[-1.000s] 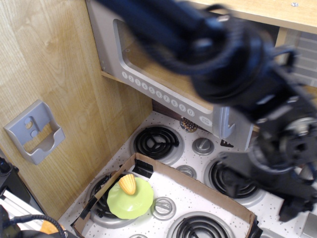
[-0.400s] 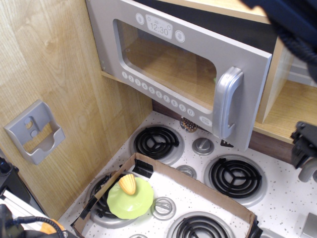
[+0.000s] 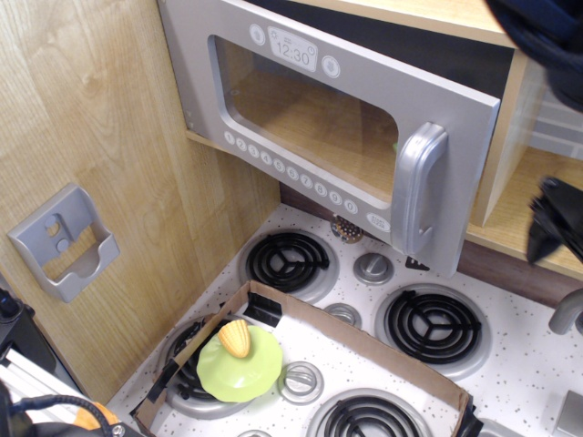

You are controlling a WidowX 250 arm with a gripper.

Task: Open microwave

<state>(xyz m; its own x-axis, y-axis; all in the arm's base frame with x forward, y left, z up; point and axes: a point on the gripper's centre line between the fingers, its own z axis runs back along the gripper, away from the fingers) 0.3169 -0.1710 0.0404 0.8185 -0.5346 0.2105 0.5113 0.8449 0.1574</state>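
Observation:
The silver-grey microwave (image 3: 310, 118) hangs under a wooden shelf above the stove. Its windowed door stands swung out from the cabinet, hinged at the left, with a dark gap showing along the top right. The clock display (image 3: 293, 50) reads 12:30 and a row of round buttons (image 3: 291, 173) runs under the window. The chunky silver handle (image 3: 417, 189) is at the door's right edge. A dark part of my gripper (image 3: 554, 221) shows at the right edge of the view, apart from the handle; its fingers are not clear. Part of my black arm (image 3: 547, 32) fills the top right corner.
A white toy stove (image 3: 510, 364) with black coil burners (image 3: 290, 259) and grey knobs (image 3: 373, 268) lies below. A cardboard tray (image 3: 364, 341) sits on it. A green plate (image 3: 239, 364) holds a yellow corn piece (image 3: 235, 338). A grey holder (image 3: 64, 241) hangs on the left wooden wall.
My arm has swept away from in front of the microwave to the right edge of the view, uncovering the door and handle. The dark gripper part has risen slightly.

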